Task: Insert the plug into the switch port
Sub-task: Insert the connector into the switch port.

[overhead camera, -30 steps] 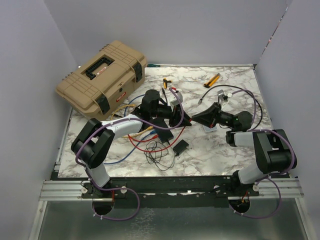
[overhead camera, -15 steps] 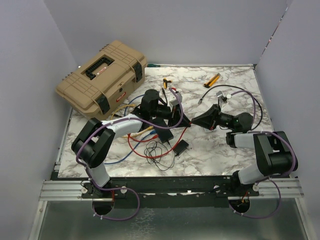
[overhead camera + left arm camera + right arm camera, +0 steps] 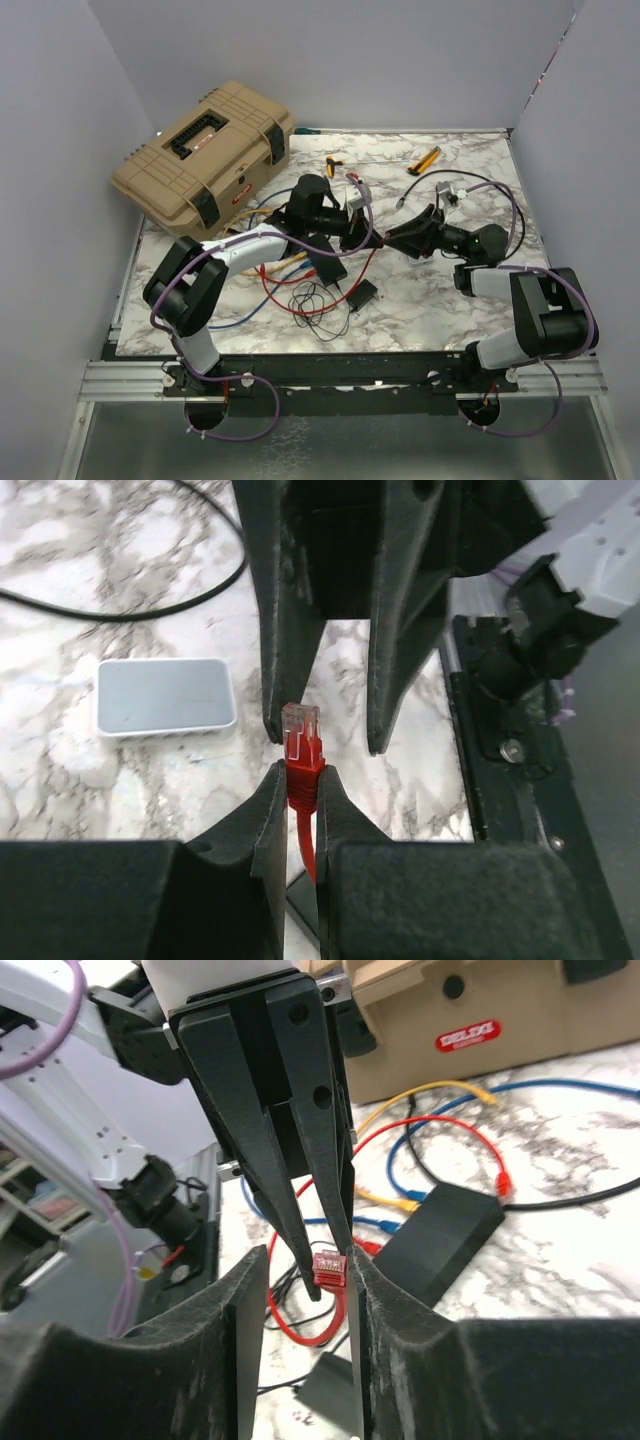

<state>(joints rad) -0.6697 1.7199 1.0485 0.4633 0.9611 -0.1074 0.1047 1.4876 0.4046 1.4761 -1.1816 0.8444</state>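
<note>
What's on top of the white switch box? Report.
Nothing: in the left wrist view the switch box lies bare-topped on the table, fully uncovered. Its ports do not show.

Spread fingers of the right hand (image 3: 322,738) crowd the plug (image 3: 302,742) on both sides; bare table (image 3: 100,790) surrounds the switch (image 3: 166,696).

Top view: plug (image 3: 302,730) too small for me to pick out, and the arms cover the switch box (image 3: 165,695). Left wrist view: I see only the box's flat top; its sockets don't show. Red cable (image 3: 306,848) drops out of sight between the jaws of the left gripper (image 3: 300,783). Right wrist view: those jaws mask part of the plug.
</note>
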